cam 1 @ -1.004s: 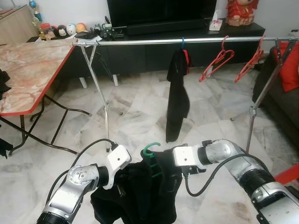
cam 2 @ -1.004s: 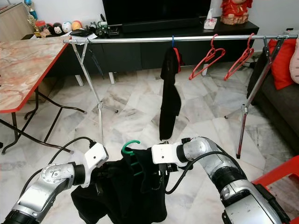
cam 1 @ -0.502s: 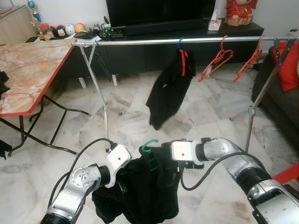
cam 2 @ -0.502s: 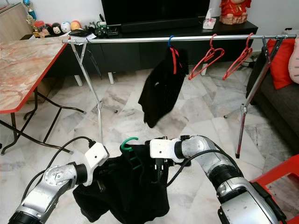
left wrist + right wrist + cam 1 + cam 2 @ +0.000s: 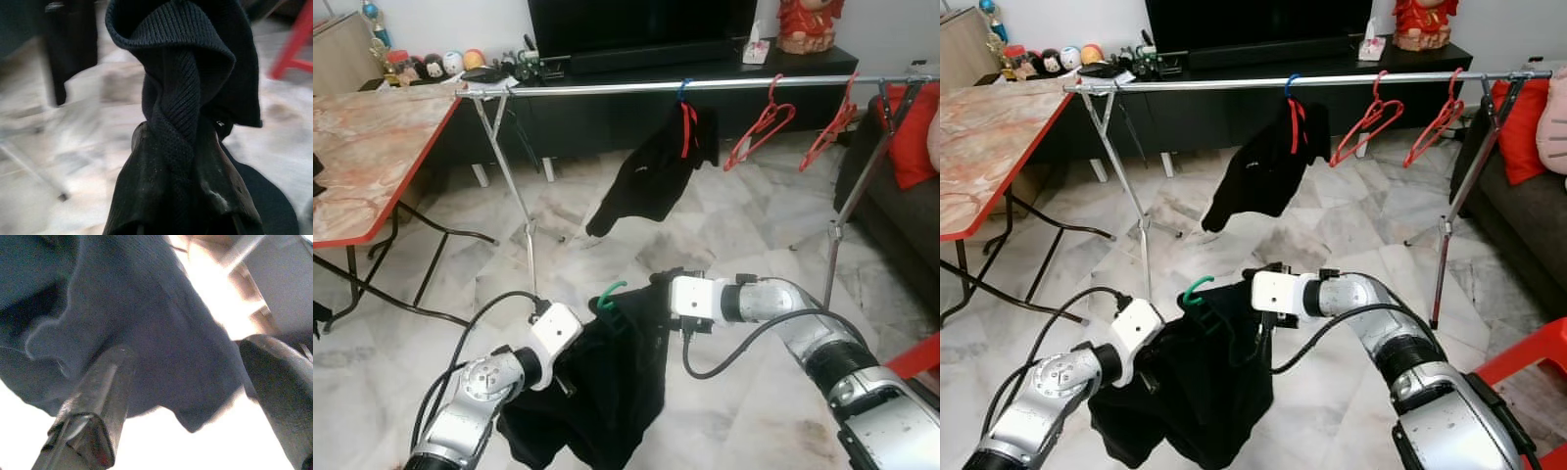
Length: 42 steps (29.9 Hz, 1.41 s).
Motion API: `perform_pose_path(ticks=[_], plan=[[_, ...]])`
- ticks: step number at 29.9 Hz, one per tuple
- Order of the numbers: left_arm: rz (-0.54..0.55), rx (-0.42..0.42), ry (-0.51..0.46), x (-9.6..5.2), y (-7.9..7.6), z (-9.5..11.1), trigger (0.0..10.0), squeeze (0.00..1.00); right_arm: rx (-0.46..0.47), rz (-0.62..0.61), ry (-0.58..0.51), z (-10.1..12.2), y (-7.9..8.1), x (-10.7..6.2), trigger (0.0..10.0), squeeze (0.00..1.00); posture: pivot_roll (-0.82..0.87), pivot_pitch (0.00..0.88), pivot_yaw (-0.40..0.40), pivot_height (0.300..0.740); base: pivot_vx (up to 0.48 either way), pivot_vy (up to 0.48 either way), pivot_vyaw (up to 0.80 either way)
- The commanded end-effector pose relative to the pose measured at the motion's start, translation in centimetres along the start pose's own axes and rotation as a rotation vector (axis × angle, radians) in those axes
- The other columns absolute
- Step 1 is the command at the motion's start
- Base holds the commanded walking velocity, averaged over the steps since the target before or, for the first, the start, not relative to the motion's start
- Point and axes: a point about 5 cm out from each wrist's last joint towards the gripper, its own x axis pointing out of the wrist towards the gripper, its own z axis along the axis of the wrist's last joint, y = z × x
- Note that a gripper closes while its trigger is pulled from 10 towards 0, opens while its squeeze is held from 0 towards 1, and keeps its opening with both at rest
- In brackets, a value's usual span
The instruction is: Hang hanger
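Observation:
A green hanger's hook (image 5: 610, 292) pokes up out of a black knit garment (image 5: 607, 382) held low in front of me, between my two arms. My left gripper (image 5: 176, 142) is shut on a twisted fold of this garment. At the garment's upper right edge, my right gripper (image 5: 186, 347) has its fingers spread wide, with the dark cloth lying across the gap. Ahead runs the silver clothes rail (image 5: 607, 88). Another black garment (image 5: 646, 176) hangs from the rail, swung out to the left. Two bare red hangers (image 5: 759, 122) (image 5: 832, 122) hang further right.
The rack's legs (image 5: 514, 196) (image 5: 847, 206) stand on the marble floor. A red-edged marble table (image 5: 372, 147) is at the left, and a black TV cabinet (image 5: 607, 117) sits behind the rail. A sofa with a red cushion (image 5: 911, 137) is at the right.
The black garment on the rail has swung up and to the left. Both arms have carried the held garment and green hanger a little forward.

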Motion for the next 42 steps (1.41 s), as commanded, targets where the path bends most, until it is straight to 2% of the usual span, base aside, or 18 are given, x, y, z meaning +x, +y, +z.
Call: perform_pose_path(ticks=[1, 2, 3, 4, 6, 7, 8, 11, 16, 19, 21, 22, 24, 25, 26, 32, 35, 42], plan=[[0.133, 0.01, 0.013, -0.6, 1.1, -0.7, 0.0, 0.0, 0.136, -0.111, 0.055, -1.4, 0.4, 0.0, 10.0, 0.0, -0.16, 0.0, 0.068, 0.74, 0.0, 0.0, 0.0], [0.181, 0.004, 0.02, -0.7, 1.4, -0.9, 1.0, 0.0, 0.199, -0.15, 0.072, -2.0, 0.7, 0.1, 10.0, 0.0, -0.16, 0.0, 0.07, 0.74, 0.0, 0.0, 0.0], [0.181, 0.004, 0.02, -0.7, 1.4, -0.9, 1.0, 0.0, 0.199, -0.15, 0.072, -2.0, 0.7, 0.1, 10.0, 0.0, -0.16, 0.0, 0.07, 0.74, 0.0, 0.0, 0.0], [0.232, -0.012, 0.021, -0.9, 1.6, -1.2, 4.3, 0.0, 0.271, -0.192, 0.089, -2.7, 1.3, 0.1, 10.0, 0.0, -0.16, 0.0, 0.071, 0.74, 0.0, 0.0, 0.0], [0.261, -0.023, 0.02, -1.0, 1.7, -1.3, 4.3, 0.0, 0.311, -0.215, 0.099, -3.1, 1.7, 0.0, 10.0, 0.0, -0.16, 0.0, 0.071, 0.74, 0.0, 0.0, 0.0], [0.299, -0.054, 0.016, -1.2, 1.7, -1.6, 9.5, 0.0, 0.4, -0.266, 0.146, -4.3, 3.1, 0.1, 10.0, 0.0, -0.16, 0.0, 0.076, 0.74, 0.0, 0.0, 0.0], [0.301, -0.052, 0.021, -1.3, 1.6, -1.8, 10.0, 0.0, 0.427, -0.306, 0.188, -5.0, 3.8, 0.0, 10.0, 0.0, -0.16, 0.0, 0.078, 0.74, 0.0, 0.0, 0.0], [0.318, -0.081, 0.022, -1.3, 1.3, -2.2, 10.0, 0.0, 0.531, -0.397, 0.273, -6.4, 5.5, -0.1, 10.0, 0.0, -0.17, 0.0, 0.083, 0.74, 0.0, 0.0, 0.0], [0.336, -0.077, 0.018, -1.2, 1.2, -2.3, 10.0, 0.0, 0.537, -0.416, 0.286, -6.4, 5.5, 0.0, 10.0, 0.0, -0.17, 0.0, 0.083, 0.74, 0.0, 0.0, 0.0], [0.369, -0.092, -0.001, -1.2, 1.3, -2.1, 10.0, 0.0, 0.617, -0.438, 0.33, -7.0, 6.9, 0.1, 10.0, 0.0, -0.16, 0.0, 0.083, 0.74, 0.0, 0.0, 0.0], [0.453, -0.128, -0.032, -1.6, 1.9, -1.9, 10.0, 0.0, 0.827, -0.482, 0.401, -8.0, 9.9, 0.1, 10.0, 0.0, -0.16, 0.0, 0.086, 0.74, 0.0, 0.0, 0.0], [0.453, -0.128, -0.032, -1.6, 1.9, -1.9, 10.0, 0.0, 0.827, -0.482, 0.401, -8.0, 9.9, 0.1, 10.0, 0.0, -0.16, 0.0, 0.086, 0.74, 0.0, 0.0, 0.0], [0.489, -0.167, -0.058, -1.8, 1.9, -1.7, 10.0, 0.0, 1.035, -0.538, 0.516, -9.7, 13.8, -0.8, 10.0, 0.0, -0.15, 0.0, 0.085, 0.74, 0.0, 0.0, 0.0], [0.489, -0.167, -0.058, -1.8, 1.9, -1.7, 10.0, 0.0, 1.035, -0.538, 0.516, -9.7, 13.8, -0.8, 10.0, 0.0, -0.15, 0.0, 0.085, 0.74, 0.0, 0.0, 0.0], [0.498, -0.181, -0.063, -1.8, 1.8, -1.6, 10.0, 0.0, 1.08, -0.549, 0.553, -10.2, 14.9, -1.3, 10.0, 0.0, -0.14, 0.0, 0.084, 0.74, 0.0, 0.0, 0.0], [0.568, -0.211, -0.076, -2.6, 1.7, -1.7, 10.0, 0.0, 1.07, -0.486, 0.645, -11.4, 18.1, -2.7, 10.0, 0.0, -0.16, 0.0, 0.091, 0.74, 0.0, 0.0, 0.0], [0.6, -0.188, -0.063, -4.4, 1.6, -2.5, 10.0, 0.0, 1.121, -0.486, 0.666, -11.9, 19.3, -3.4, 10.0, 0.0, -0.16, 0.0, 0.092, 0.74, 0.0, 0.0, 0.0], [0.638, -0.15, -0.035, -6.5, 2.2, -3.2, 10.0, 0.0, 1.11, -0.455, 0.703, -12.4, 20.6, -4.2, 10.0, 0.0, -0.15, 0.0, 0.094, 0.74, 0.181, 0.0, 0.0]])
